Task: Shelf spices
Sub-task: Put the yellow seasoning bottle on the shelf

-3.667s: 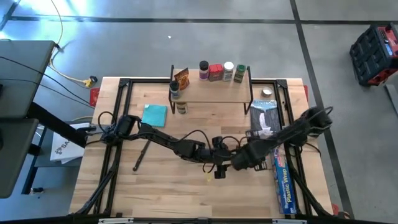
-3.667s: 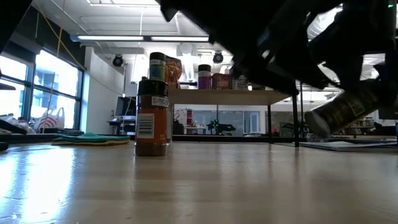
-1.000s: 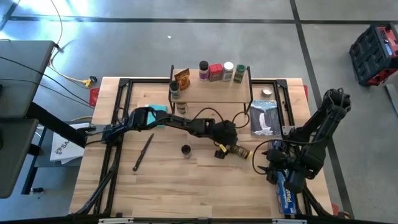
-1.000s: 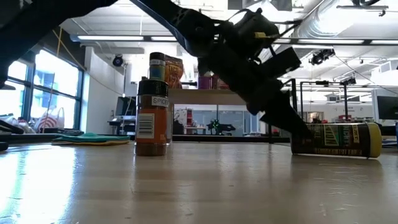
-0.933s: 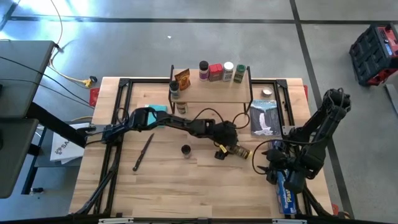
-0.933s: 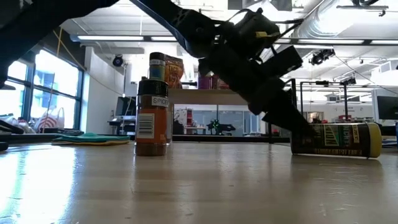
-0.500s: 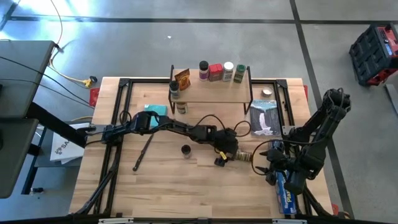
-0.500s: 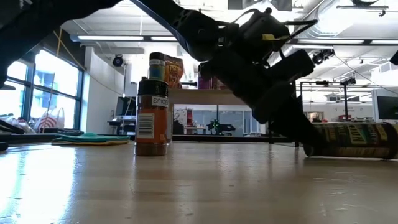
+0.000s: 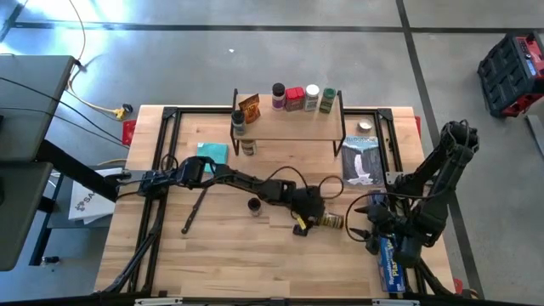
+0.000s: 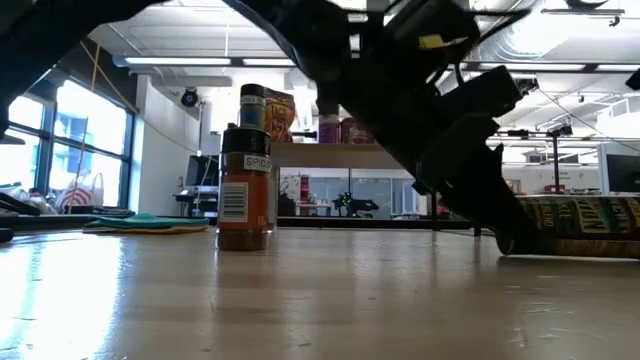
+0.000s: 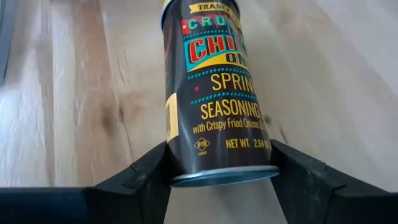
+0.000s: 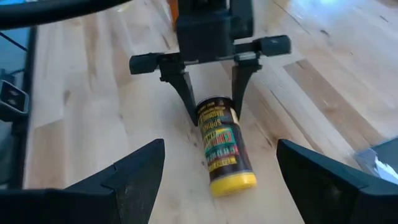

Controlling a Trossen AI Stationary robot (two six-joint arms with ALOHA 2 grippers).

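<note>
A dark seasoning jar with a yellow cap (image 9: 331, 222) lies on its side on the table, right of centre. My left gripper (image 9: 314, 219) is shut on its bottom end. My right gripper (image 9: 362, 223) hovers open just right of the cap, touching nothing. The shelf (image 9: 289, 126) stands at the far edge with several spices on its board and an orange packet (image 9: 248, 108). One brown spice jar (image 9: 253, 205) stands upright on the table; in the low view that brown jar (image 10: 245, 190) is at the left. My left gripper has the jar's bottom end (image 11: 186, 165) pinched between its two fingers, one on each side of the round wall. The fingers (image 12: 186, 99) come slanting down from the table's left and lie along the jar. The jar rests on its side on the table, cap toward the right edge.
A long blue plastic wrap box (image 9: 391, 259) lies near the right edge under my right arm. A dark packet with a white figure (image 9: 361, 161) and a round tin (image 9: 365, 126) sit far right. A teal cloth (image 9: 212, 151) and a dark stick (image 9: 194, 208) lie at the left.
My left gripper has moved down toward the table. The seasoning jar has been lowered to the table and now lies on its side.
</note>
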